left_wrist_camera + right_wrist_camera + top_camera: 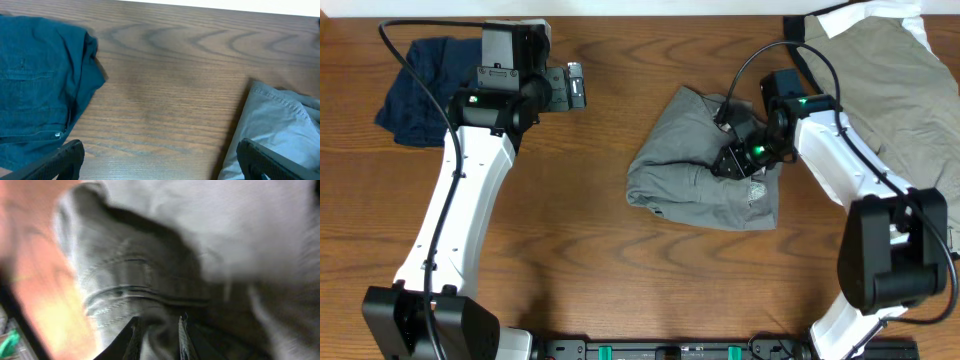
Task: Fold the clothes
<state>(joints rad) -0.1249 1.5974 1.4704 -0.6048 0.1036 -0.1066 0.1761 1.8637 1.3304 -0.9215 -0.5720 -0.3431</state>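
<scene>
The grey shorts point(695, 165) lie bunched just right of the surface's point(580, 230) middle, their long axis running roughly 11 to 5 o'clock. The right claw point(157, 330) is over their middle, narrow, still closing above the grey cloth, with nothing pinched yet. The left claw point(576, 85) hangs wide and empty, well apart toward 10 o'clock, beside a navy garment point(420, 85). The right arm is the nearer by far; any fold would likely carry the cloth toward 9 o'clock.
</scene>
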